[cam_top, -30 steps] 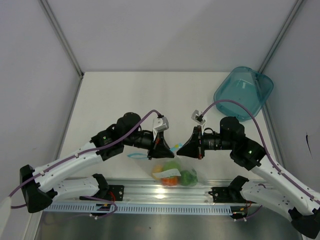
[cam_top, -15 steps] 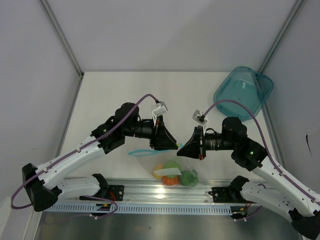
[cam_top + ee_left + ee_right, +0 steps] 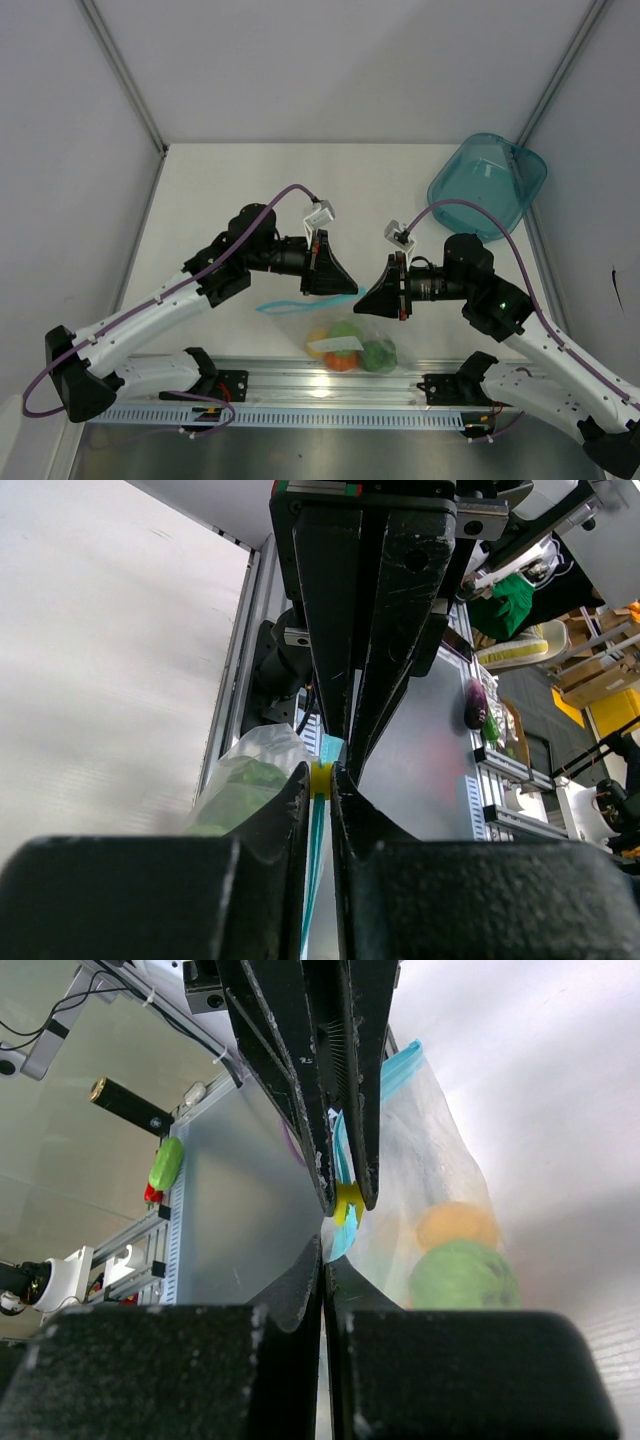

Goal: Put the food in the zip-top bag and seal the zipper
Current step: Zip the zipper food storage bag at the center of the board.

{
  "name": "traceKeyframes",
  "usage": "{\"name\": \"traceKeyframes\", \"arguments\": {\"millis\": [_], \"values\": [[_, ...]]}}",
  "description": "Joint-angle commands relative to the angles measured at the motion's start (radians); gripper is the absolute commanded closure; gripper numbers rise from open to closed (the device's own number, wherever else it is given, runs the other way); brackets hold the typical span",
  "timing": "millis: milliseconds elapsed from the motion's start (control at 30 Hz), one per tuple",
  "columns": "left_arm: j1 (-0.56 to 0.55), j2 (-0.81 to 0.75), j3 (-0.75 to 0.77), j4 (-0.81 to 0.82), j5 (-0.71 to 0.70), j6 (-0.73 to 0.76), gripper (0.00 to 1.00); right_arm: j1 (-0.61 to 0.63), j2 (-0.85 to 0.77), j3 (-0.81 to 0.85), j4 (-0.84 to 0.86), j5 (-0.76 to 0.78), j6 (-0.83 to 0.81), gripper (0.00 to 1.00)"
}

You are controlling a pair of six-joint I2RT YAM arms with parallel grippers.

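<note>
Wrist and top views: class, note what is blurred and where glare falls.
Left wrist view: the left gripper near the lens is blurred, the table washed out. Right wrist view: the right gripper is blurred, table glare upper right. Top external view: sharp, a glint on the aluminium rail.

Teal bowl (image 3: 487, 183) on table (image 3: 230, 190) far-right corner, seemingly tilted.

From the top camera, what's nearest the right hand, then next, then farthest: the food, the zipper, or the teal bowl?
1. zipper, pinched at the right hand, trailing left.
2. food, close by on the near side.
3. teal bowl, far off at the back right.
</note>
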State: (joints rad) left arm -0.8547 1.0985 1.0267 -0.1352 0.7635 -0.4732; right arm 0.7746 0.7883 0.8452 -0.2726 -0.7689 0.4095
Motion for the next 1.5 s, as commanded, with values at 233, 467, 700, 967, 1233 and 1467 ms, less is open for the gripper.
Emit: {"name": "traceKeyframes", "arguments": {"millis": [233,467,700,967,1233,1467], "values": [[0.005,-0.008,-0.007,-0.003,0.023,0.010,0.68,-0.003,0.002,0.034,0.044,-0.006,-0.006,1.00],[0.005,0.001,0.007,-0.035,0.022,0.030,0.79,-0.003,0.005,0.040,0.036,-0.007,-0.012,1.00],[0.005,0.009,0.015,-0.053,0.034,0.036,0.87,-0.003,0.006,0.041,0.035,-0.001,-0.014,1.00],[0.005,0.004,0.010,-0.044,0.057,0.022,0.90,-0.003,0.022,0.058,0.009,0.008,-0.031,1.00],[0.005,0.004,0.010,-0.053,0.062,0.027,0.88,-0.003,0.026,0.066,0.006,0.006,-0.035,1.00],[0.005,0.001,0.016,-0.053,0.062,0.022,0.99,-0.001,0.042,0.066,0.004,0.006,-0.043,1.00]]}}
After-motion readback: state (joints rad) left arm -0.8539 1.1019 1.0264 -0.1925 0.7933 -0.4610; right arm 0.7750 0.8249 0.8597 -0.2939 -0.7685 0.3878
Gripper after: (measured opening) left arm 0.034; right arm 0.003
